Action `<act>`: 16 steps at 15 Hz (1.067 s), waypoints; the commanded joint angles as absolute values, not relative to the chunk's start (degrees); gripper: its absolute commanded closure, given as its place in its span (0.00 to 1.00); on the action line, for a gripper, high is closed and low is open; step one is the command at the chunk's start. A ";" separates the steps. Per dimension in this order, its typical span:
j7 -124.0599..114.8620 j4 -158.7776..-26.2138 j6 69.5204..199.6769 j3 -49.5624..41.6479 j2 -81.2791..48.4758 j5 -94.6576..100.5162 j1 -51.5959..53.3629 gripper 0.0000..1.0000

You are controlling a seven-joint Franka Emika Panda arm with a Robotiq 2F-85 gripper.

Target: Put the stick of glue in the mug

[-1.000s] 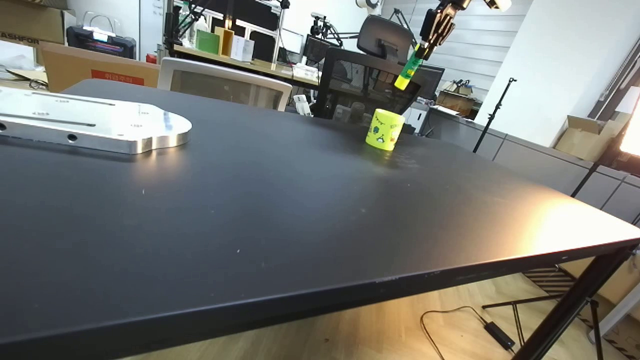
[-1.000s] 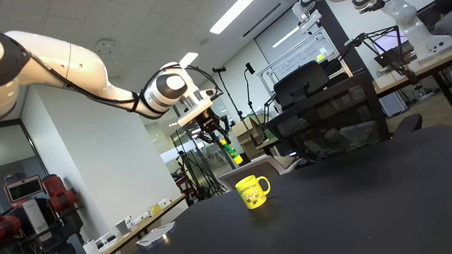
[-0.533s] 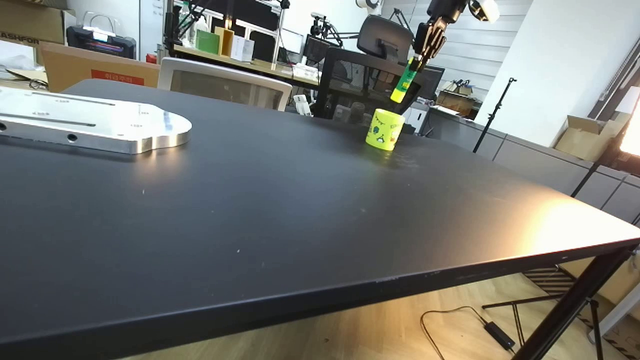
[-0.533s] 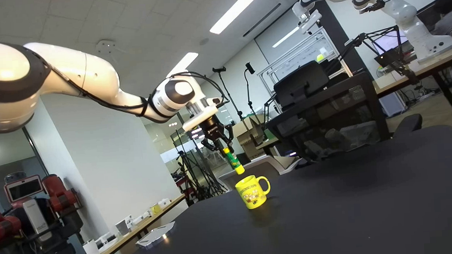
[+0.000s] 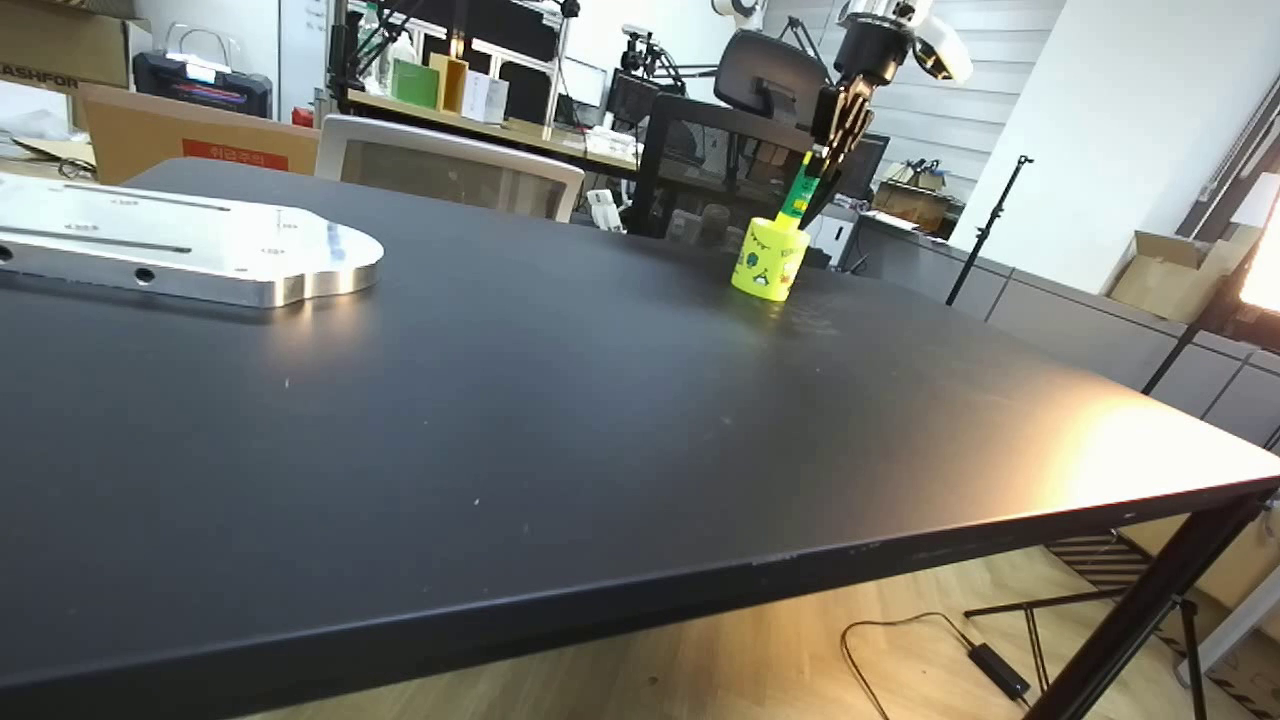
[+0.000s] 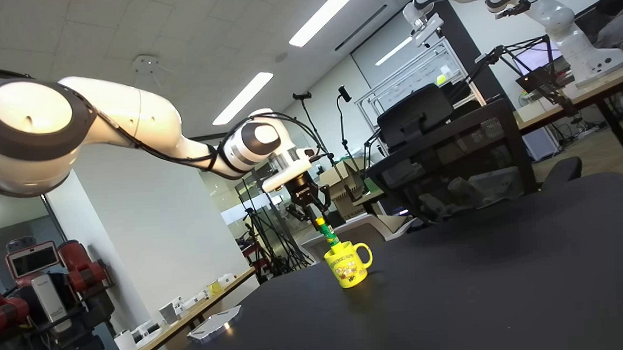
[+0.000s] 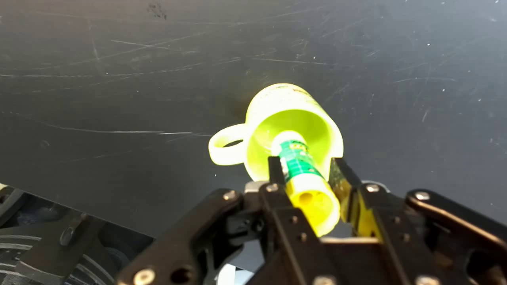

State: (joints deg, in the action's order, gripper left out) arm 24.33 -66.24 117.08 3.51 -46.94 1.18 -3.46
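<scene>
Glue stick (image 7: 298,159) slants into the mug (image 6: 348,270)
Likely light, stiff; tool (image 7: 306,160) seems clamped on its upper end, the right hold.

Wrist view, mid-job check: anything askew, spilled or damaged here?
Nothing alarming. The mug stands upright, the glue stick has its lower end just inside, and no spill shows. Only the black tabletop looks worn: pale scratches run across it, and a dark smudge near the picture's top edge could be dirt or damage.
</scene>
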 commanded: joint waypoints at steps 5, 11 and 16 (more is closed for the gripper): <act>23.98 -59.94 115.76 3.27 -52.80 2.31 -2.98 0.92; 24.10 -59.58 115.92 3.28 -54.45 3.22 -2.70 0.92; 24.28 -58.67 115.94 3.25 -54.11 3.77 -2.46 0.42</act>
State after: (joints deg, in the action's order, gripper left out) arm 24.67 -62.18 117.24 3.50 -53.27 2.88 -2.92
